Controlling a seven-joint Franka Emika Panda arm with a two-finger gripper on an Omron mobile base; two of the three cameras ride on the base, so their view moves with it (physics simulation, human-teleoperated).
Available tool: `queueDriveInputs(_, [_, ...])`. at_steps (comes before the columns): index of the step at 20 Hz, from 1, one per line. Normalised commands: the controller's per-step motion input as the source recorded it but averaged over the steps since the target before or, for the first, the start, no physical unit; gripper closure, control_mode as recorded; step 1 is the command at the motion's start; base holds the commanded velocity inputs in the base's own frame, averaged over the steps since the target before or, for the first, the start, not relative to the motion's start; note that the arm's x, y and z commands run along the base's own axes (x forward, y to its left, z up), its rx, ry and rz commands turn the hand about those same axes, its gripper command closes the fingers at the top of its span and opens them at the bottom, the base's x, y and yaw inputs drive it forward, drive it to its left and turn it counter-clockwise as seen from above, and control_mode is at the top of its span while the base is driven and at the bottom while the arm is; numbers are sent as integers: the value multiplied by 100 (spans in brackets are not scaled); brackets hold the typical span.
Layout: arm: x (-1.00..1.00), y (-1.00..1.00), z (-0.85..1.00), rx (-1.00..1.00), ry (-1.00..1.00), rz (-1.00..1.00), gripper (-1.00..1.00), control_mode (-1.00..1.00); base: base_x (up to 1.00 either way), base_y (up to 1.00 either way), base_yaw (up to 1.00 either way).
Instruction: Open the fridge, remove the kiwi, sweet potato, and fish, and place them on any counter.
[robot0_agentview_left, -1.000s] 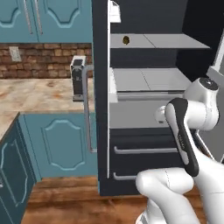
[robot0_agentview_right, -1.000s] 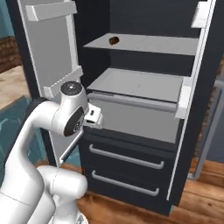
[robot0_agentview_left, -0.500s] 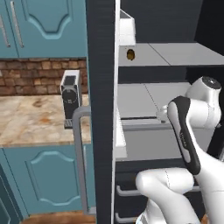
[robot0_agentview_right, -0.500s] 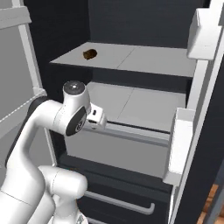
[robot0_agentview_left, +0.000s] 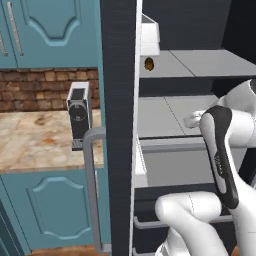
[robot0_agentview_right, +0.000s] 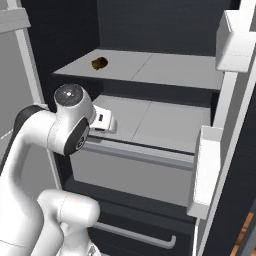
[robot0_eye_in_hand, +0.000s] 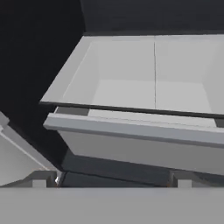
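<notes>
The black fridge (robot0_agentview_right: 150, 20) stands with both doors open and grey shelves bare inside. On its upper shelf (robot0_agentview_right: 165, 67) lies one small brown egg-shaped lump (robot0_agentview_left: 148, 63) (robot0_agentview_right: 99, 63); I cannot tell whether it is the kiwi or the sweet potato. The fish is hidden. My gripper (robot0_agentview_right: 104, 121) (robot0_agentview_left: 192, 120) hangs just in front of the middle shelf, below and to the right of that lump. In the hand view the gripper (robot0_eye_in_hand: 111, 183) is open, its tips wide apart with nothing between them, facing a grey bin (robot0_eye_in_hand: 135, 131). The beige counter (robot0_agentview_left: 35, 145) lies left of the fridge.
The left fridge door's edge (robot0_agentview_left: 120, 125) with its grey bar handle (robot0_agentview_left: 92, 190) stands close between arm and counter. A coffee machine (robot0_agentview_left: 79, 115) sits on the counter. The right door's white bins (robot0_agentview_right: 207, 165) jut in at the right. Lower drawers (robot0_agentview_right: 135, 235) are shut.
The whole picture has grown and shifted: the base has driven closer to the fridge. The arm has shifted a little, and the brown lump lies where it was.
</notes>
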Motion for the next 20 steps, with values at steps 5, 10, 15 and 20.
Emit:
queueDriveInputs(5, [-5, 8, 100, -10, -52, 4, -100, -100, 0, 0, 0])
queueDriveInputs(10, [46, 12, 88, -7, -23, 0, -100, -100, 0, 0, 0])
queueDriveInputs(15, [92, 11, 77, -2, -1, 0, -100, -100, 0, 0, 0])
queueDriveInputs(20, [99, 6, 57, 0, 7, 0, -100, -100, 0, 0, 0])
